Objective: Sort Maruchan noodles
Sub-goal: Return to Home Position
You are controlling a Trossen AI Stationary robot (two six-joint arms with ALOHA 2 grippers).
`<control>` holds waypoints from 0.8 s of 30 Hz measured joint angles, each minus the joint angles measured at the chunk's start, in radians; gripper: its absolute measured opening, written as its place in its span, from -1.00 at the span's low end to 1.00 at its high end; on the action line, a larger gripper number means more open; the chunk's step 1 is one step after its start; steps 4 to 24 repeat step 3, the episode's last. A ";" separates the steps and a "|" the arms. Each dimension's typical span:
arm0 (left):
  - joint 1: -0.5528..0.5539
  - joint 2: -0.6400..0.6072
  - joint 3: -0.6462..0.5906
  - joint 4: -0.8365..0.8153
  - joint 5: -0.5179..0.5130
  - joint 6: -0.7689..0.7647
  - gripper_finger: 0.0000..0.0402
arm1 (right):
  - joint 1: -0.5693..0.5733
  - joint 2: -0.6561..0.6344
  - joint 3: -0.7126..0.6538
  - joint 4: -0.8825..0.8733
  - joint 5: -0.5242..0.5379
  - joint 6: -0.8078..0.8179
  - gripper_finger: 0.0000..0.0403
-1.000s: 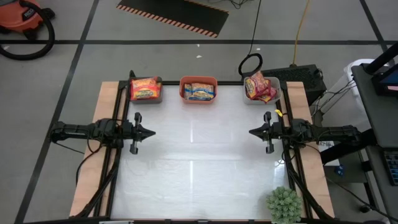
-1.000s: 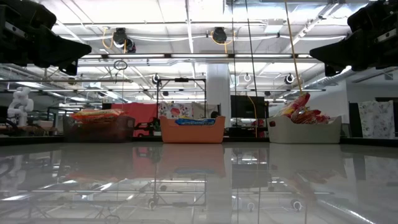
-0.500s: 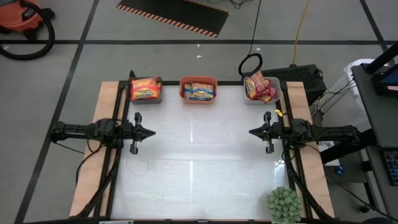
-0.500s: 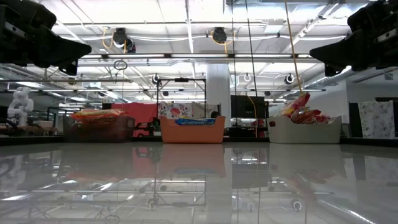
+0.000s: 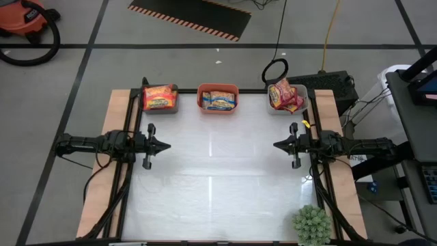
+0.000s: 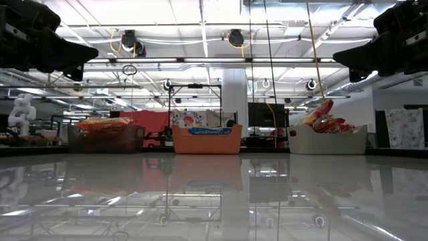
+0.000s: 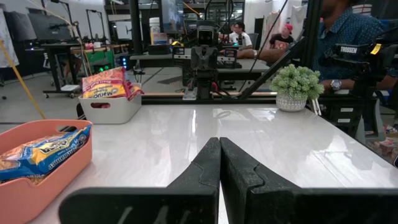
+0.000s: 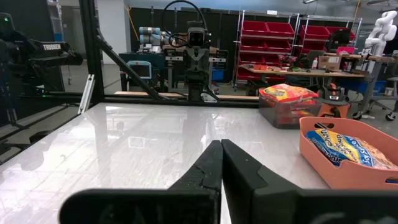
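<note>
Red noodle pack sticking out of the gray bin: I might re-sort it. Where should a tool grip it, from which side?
The red noodle pack leans tilted, poking above the rim of the gray bin; probably pinch that raised top edge from straight above.

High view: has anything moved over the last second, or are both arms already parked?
Nothing visibly changed. The left gripper and the right gripper stay shut and empty, facing each other from the left and right edges of the table. The orange packs lie in the clear bin, the blue packs in the orange bin, the red packs in the gray bin, as before.
</note>
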 joint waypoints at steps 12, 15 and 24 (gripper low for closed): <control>0.000 0.000 0.000 0.000 0.000 0.000 -0.98 | 0.000 0.000 0.000 0.000 0.000 0.000 -1.00; 0.000 0.000 0.000 0.000 0.000 0.000 -0.98 | 0.000 0.000 0.000 0.000 0.000 0.000 -1.00; 0.000 0.000 0.000 0.000 0.000 0.000 -0.98 | 0.000 0.000 0.000 0.000 0.000 0.000 -1.00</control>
